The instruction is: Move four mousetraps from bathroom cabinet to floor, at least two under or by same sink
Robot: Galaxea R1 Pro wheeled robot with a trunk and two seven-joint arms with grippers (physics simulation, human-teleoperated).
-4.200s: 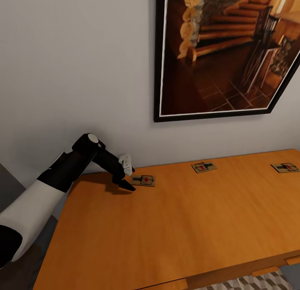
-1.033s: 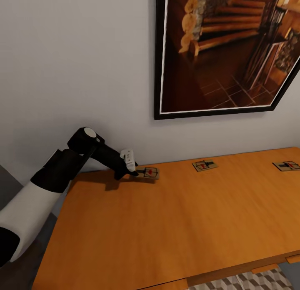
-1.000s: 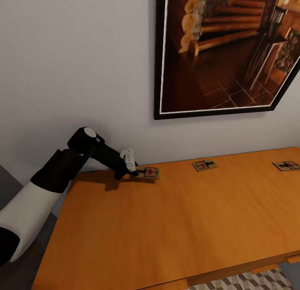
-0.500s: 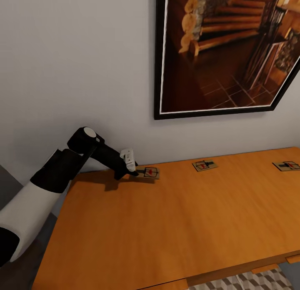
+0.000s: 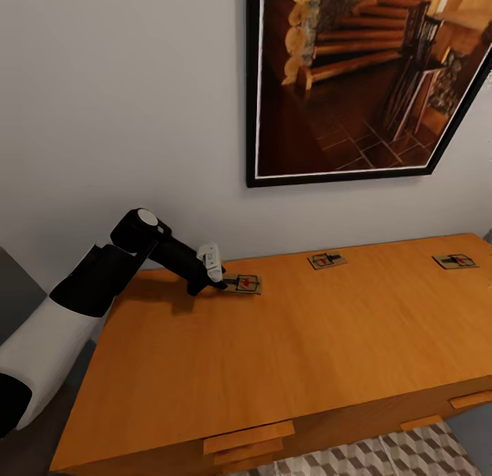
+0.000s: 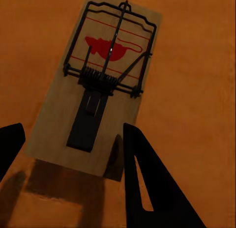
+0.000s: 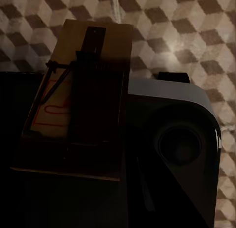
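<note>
Left hand (image 5: 220, 284) low on the cabinet (image 5: 287, 366), tips right at the nearest mousetrap (image 5: 242, 283); a second mousetrap (image 5: 326, 260) lies further out beyond it; a third mousetrap (image 5: 455, 260) sits farthest from the hand; framed picture (image 5: 362, 79) hangs above.

The left arm (image 5: 102, 278) reaches forward and bends down at the wrist; the left gripper (image 5: 220, 285) points downward, its dark fingers (image 6: 147, 188) spread apart.
</note>
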